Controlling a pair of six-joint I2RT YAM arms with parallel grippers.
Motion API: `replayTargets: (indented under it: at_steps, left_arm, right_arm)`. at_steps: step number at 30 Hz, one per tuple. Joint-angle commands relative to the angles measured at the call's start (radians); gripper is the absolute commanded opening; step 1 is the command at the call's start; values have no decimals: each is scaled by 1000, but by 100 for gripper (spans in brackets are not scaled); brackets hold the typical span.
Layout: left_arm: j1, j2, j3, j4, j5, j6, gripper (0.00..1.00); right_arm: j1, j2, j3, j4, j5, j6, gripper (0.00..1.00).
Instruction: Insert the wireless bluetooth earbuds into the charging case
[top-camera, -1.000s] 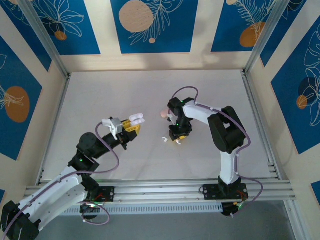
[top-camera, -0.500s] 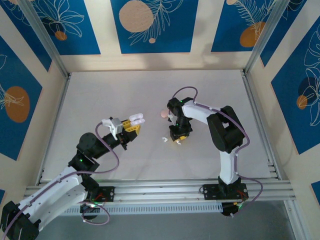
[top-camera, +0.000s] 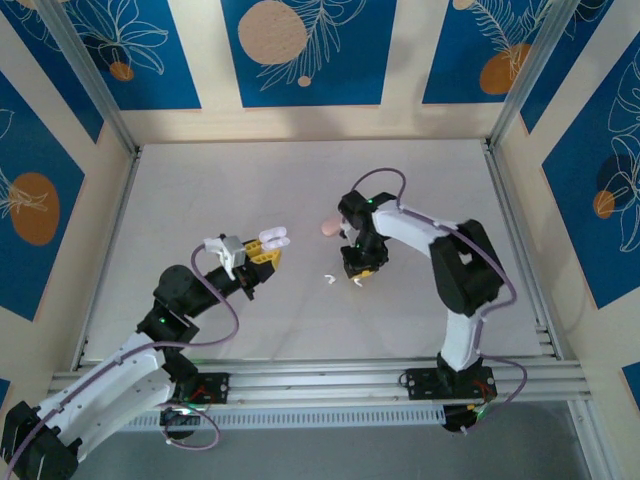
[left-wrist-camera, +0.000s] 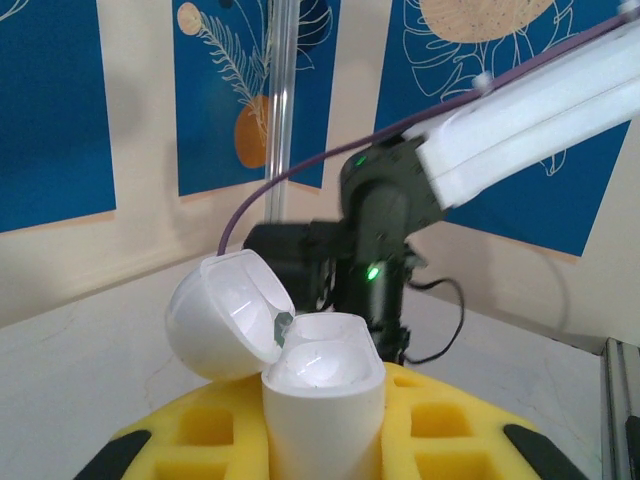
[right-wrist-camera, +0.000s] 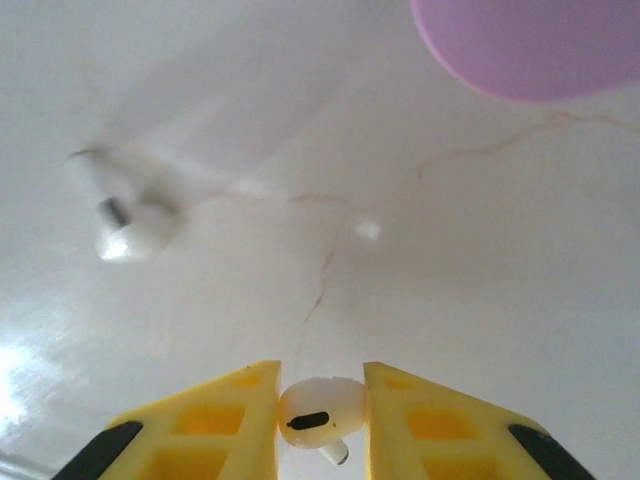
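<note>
Top external: fixed, high behind both arm bases, looking down on the whole table (top-camera: 250, 190). Left wrist: high, near level, facing the right arm (left-wrist-camera: 520, 110) close by. Right wrist: close above the table, angled down. Shared with the top view: right arm, table surface.

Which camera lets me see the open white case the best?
The left wrist view: the white charging case sits close up between yellow fingers, lid flipped open. The top external view shows it as a small white shape.

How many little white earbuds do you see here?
2. One earbud sits between the fingers of the right gripper; a second earbud lies loose on the table nearby. Others may be hidden.
</note>
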Motion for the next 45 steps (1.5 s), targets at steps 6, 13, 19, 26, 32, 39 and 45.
replayTargets:
  at_steps: [6,13,19,26,32,39,45]
  left_arm:
    - [-21,100,-5,191,-3,-8,13]
    - [-70,171,-15,278,-71,46,13]
    - [-110,201,-28,339,-123,83,13]
    - [-128,214,-35,382,-162,113,13]
    - [-135,223,-37,404,-186,122,13]
    - [-142,225,-41,425,-224,131,14]
    - [-146,234,-43,449,-241,126,14]
  right_arm:
    - [9,-500,-28,239,-170,278,26]
    - [161,-634,-37,510,-117,439,28]
    - [274,-610,-55,659,0,524,28]
    - [325,-562,-41,698,15,549,28]
    - [354,-537,-47,719,17,576,27]
    - [364,-529,-50,707,20,599,27]
    - [380,-515,-62,729,22,604,27]
